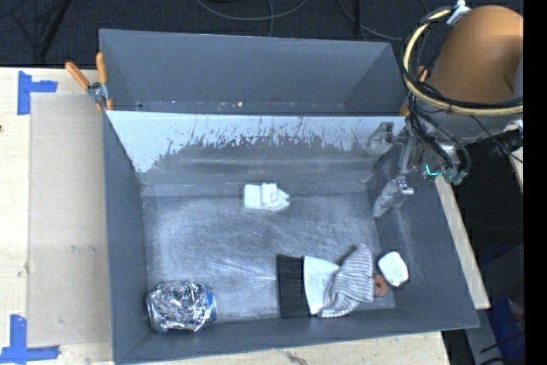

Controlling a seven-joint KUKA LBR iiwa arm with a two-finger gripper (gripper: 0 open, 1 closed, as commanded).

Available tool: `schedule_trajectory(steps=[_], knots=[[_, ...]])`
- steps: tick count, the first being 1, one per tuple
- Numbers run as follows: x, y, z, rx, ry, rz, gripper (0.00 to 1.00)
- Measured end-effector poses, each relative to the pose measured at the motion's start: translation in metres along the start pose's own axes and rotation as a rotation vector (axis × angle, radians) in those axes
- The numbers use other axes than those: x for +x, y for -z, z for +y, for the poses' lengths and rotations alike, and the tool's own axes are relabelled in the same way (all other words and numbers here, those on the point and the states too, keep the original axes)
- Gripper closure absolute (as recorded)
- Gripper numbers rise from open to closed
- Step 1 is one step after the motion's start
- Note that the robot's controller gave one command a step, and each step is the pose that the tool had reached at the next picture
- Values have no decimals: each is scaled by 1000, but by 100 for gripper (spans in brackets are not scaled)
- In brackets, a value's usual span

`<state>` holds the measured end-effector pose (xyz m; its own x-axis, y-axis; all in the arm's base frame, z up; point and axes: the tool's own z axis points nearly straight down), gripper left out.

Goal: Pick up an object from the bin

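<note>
Camera view from above and a little to one side: a large grey metal bin with sloping walls takes up most of the frame, its floor scuffed pale in the middle.

At the right edge, the robot arm reaches in. Its wrist sits under a rounded orange cover ringed with cables. Below the cover, the metal gripper hangs over the right side of the bin floor, close beside the right wall. It cannot be told whether the gripper is spread or pressed together.

Along the lower edge of the floor, right of centre, lies a crumpled white and grey striped cloth. A black rectangular block touches the cloth's left side.

In the lower left corner sits a crumpled ball of silver foil, well apart from everything else.

Near the centre of the floor, slightly towards the top, a small white crumpled lump rests alone.

The thing nearest the gripper is a small white oval piece. It lies lower in the frame than the gripper, just right of the cloth.

A tiny reddish-brown bit sits between that oval piece and the cloth. It is too small to identify.
</note>
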<state>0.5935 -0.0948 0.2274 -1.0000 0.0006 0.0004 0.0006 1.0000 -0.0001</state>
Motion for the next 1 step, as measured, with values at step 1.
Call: schedule_trajectory(steps=[1], knots=[[5, -39, -6, 0, 80, -5, 0]])
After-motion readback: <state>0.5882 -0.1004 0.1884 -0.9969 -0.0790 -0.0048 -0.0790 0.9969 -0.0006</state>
